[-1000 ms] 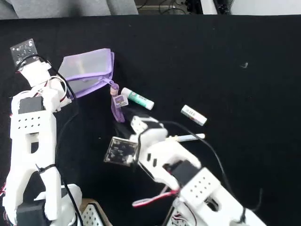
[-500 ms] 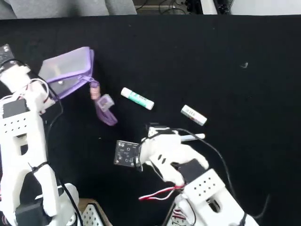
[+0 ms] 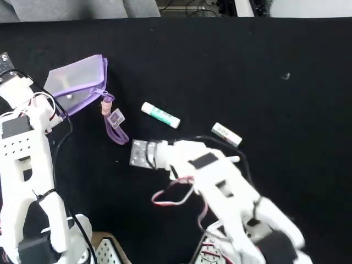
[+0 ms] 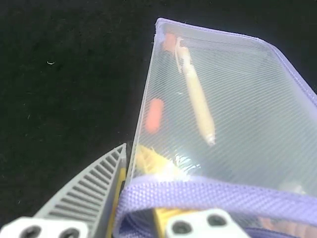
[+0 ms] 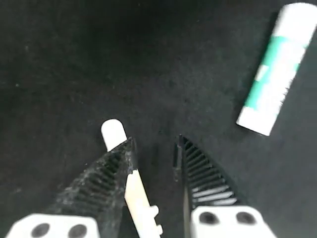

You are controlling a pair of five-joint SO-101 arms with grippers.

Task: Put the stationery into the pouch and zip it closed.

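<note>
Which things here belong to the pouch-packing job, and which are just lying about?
Job:
- purple pouch, held by the left gripper, beige pen already inside
- glue stick
- small white labelled block
- white pen, partly covered

Lying about:
- small scrap on the black table
- grey cloth at its far edge

The pouch (image 4: 223,109) runs past the left wrist view's edge.

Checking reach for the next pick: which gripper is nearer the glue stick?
Right. The right gripper hangs open at the white pen, with the glue stick off to the side; the left gripper is farther off, clamped on the edge of the pouch.
</note>
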